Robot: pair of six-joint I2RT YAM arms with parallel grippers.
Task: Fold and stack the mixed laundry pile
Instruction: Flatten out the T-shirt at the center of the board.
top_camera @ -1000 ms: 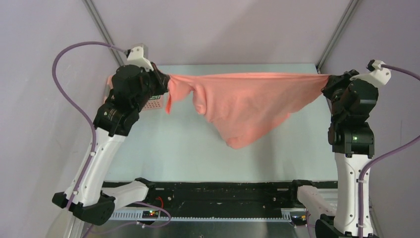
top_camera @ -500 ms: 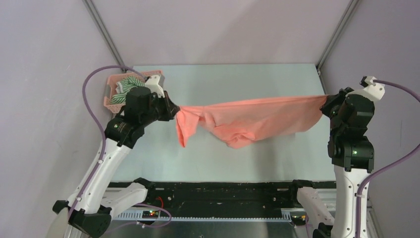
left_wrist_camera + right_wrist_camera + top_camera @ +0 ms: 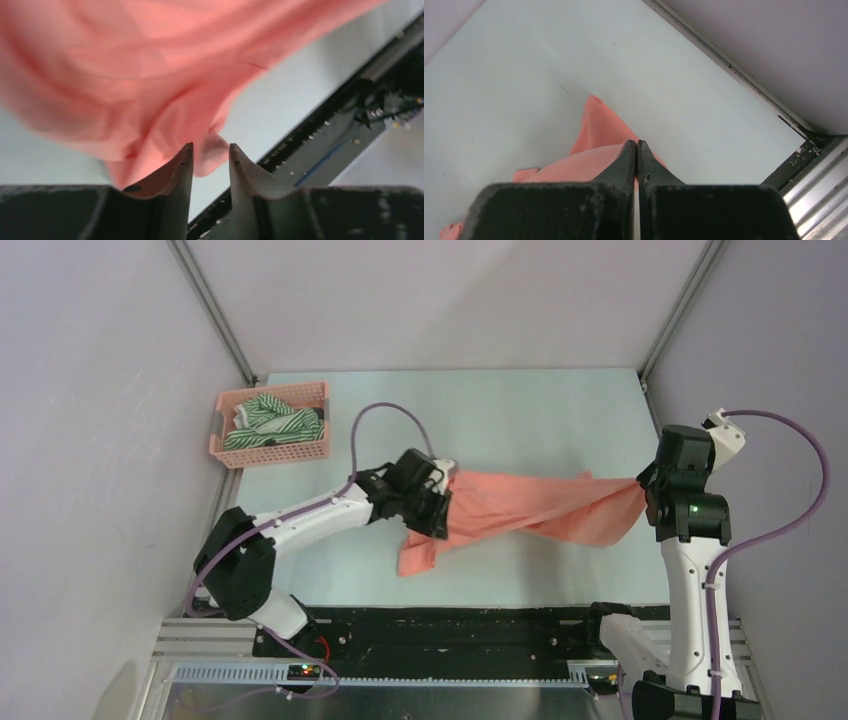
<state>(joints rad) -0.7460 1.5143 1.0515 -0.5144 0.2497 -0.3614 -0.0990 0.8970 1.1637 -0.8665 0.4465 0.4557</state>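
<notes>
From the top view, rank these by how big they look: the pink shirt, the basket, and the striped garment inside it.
1. salmon-pink shirt: clearly the widest, though its right end looks lifted nearer the camera.
2. pink basket.
3. striped garment: bunched inside the basket, so smaller than it.

Place: a robot test cell in a lab is indicated.
Enclosure: a pale table (image 3: 520,400) is closed in by plain lilac walls (image 3: 450,300) and bare metal corner posts (image 3: 212,310).
Mounting: a white-and-black left arm (image 3: 300,522) and right arm (image 3: 692,570) are bolted to a black rail (image 3: 450,635) (slotted aluminium (image 3: 420,672) is seen below it).
Wiring: purple cables (image 3: 388,406) are left exposed, looped in the open above the arms.
</notes>
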